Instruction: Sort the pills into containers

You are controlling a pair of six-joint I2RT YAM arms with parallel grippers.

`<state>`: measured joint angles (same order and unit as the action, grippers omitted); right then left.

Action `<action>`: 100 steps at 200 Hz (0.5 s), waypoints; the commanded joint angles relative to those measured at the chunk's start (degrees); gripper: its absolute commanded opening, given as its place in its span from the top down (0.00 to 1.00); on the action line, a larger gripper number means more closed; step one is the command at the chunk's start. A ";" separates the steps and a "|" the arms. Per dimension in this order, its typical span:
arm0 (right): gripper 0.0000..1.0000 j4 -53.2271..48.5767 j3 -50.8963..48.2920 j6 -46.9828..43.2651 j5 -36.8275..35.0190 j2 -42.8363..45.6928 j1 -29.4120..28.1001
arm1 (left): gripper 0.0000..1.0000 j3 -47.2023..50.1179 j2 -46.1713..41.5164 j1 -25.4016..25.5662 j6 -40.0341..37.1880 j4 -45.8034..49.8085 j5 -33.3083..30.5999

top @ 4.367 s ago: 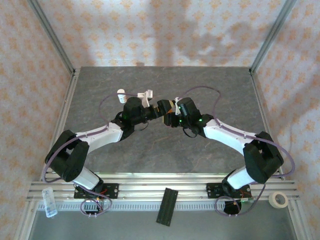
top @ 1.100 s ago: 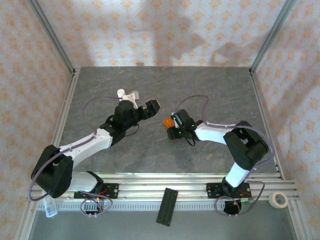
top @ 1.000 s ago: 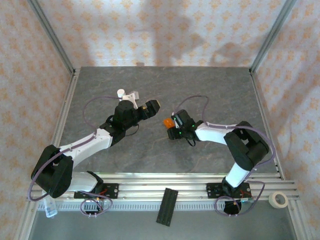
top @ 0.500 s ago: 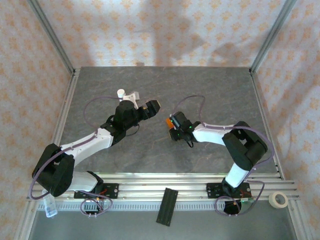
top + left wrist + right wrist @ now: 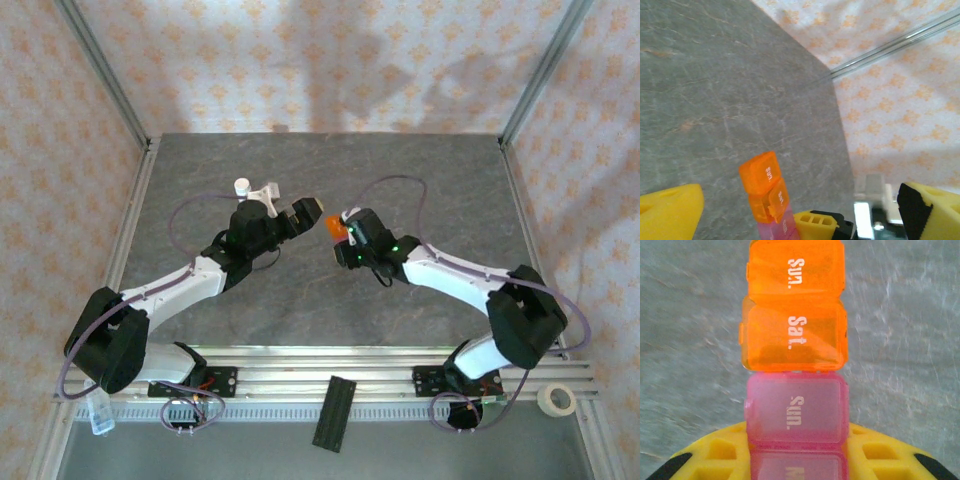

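Orange at the far end and pink at the near one, the containers [image 5: 794,340] are clamped in my right claw [image 5: 343,236]. My yellow fingers [image 5: 715,455] press the pink part from both sides, and the orange part juts out ahead of my tips over the grey counter [image 5: 690,315]. The lids [image 5: 790,265] face my wrist, marked Sun. and Sat. on the orange and Sun. on the pink. Whether any pill lies inside I cannot tell.

My left claw [image 5: 305,212] stands wide apart, close to the right one and aimed at it. The orange end sits ahead of it, lower than its two fingertips [image 5: 670,212] and touching neither. A small white bottle [image 5: 241,186] stands on the counter behind that claw.
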<state>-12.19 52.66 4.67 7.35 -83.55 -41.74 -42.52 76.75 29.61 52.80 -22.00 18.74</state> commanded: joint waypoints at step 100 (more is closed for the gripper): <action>0.76 0.08 3.58 4.86 6.17 3.30 0.12 | 0.00 -1.16 3.04 1.49 7.05 -11.04 4.13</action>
<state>-12.23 54.46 8.38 12.49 -82.11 -41.69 -42.59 78.50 30.13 58.76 -29.67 22.11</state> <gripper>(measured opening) 0.344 0.996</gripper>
